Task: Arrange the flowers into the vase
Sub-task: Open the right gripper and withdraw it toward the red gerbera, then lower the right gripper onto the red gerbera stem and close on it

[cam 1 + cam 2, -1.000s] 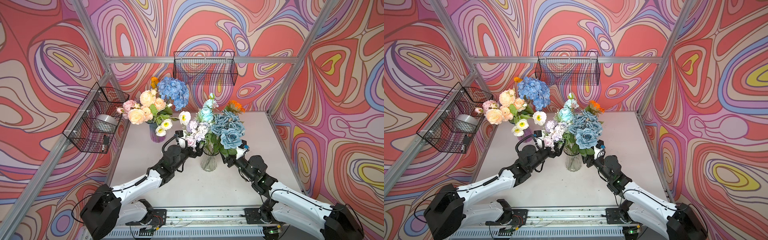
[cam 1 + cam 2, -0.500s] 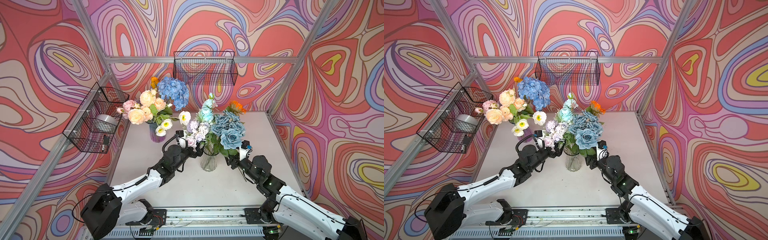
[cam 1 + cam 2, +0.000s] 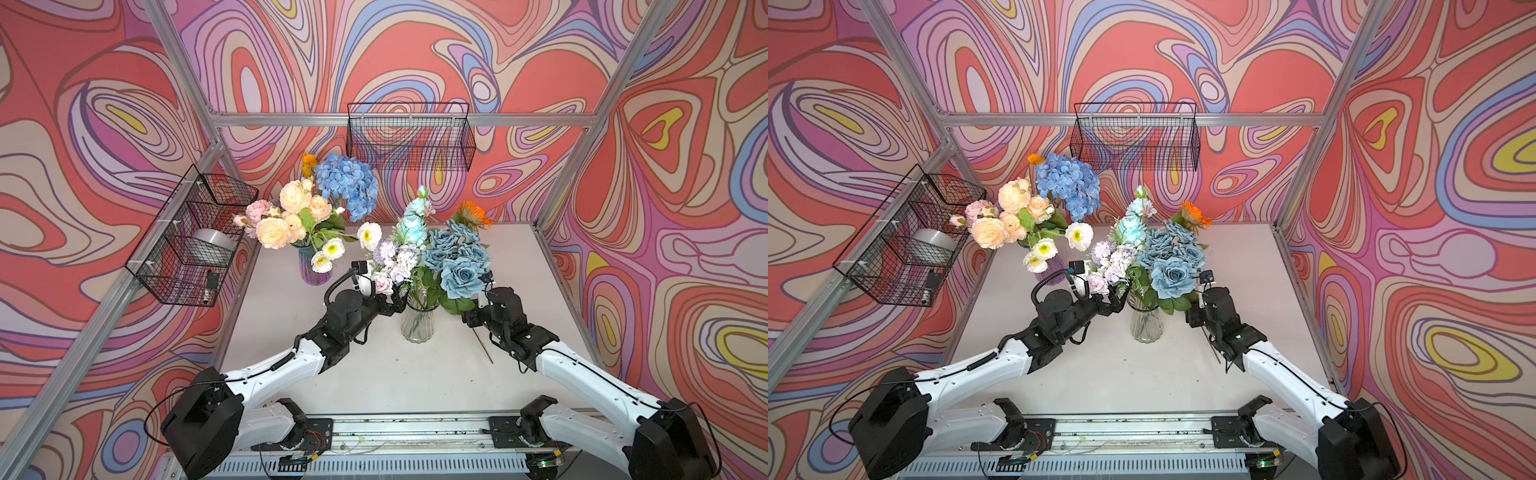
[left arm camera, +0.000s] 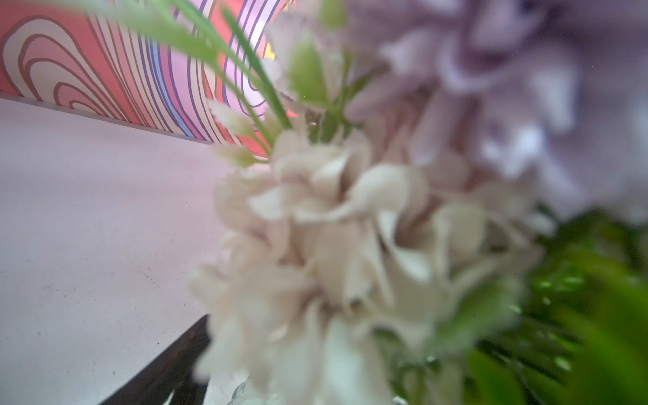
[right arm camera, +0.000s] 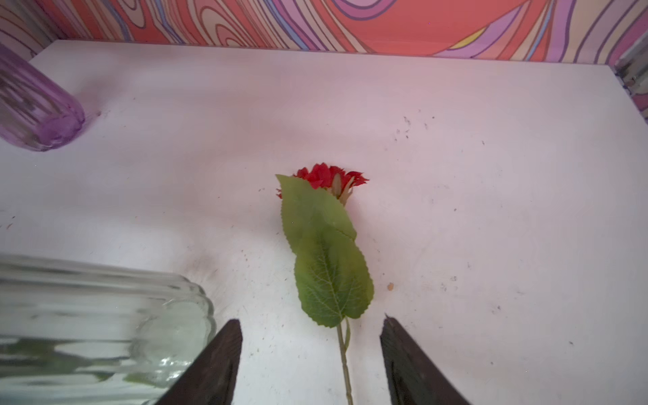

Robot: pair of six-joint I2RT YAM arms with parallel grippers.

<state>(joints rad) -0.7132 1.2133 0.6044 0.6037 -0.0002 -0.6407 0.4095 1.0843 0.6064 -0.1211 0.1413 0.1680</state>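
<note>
Lying flat on the table [image 5: 491, 175], in the right wrist view: the red flower [image 5: 329, 177], apart from both vases, with a big green leaf [image 5: 328, 259] covering part of the head and the thin stem [image 5: 345, 364] cut off by the picture edge. Straddling that stem without touching it: the right tool [image 5: 312, 324], spread, one dark finger on each side, nothing pinched. In both top views only the bare stem end [image 3: 485, 351] [image 3: 1214, 353] to see, poking out beside the right arm; red head hidden under the teal roses [image 3: 459, 266] and their leaves. Standing near: the clear vase [image 3: 417, 322], upright, carrying the teal roses, lilac-pink pastels [image 3: 392, 257], a pale aqua bloom [image 3: 411, 226] and an orange bloom [image 3: 473, 212]. At the neck of this vase, from the left: the left tool [image 3: 395, 301], spread wide; cannot tell about contact with the stems, half hidden under the pastels. Left wrist view almost filled with blurred pastels [image 4: 350, 245], only one dark finger [image 4: 164, 364] showing. Further back on the left: the purple vase [image 3: 314, 270] with blue hydrangea [image 3: 347, 187], peach roses [image 3: 274, 230] and white poppies [image 3: 332, 249], its body partly covered by blooms.
</note>
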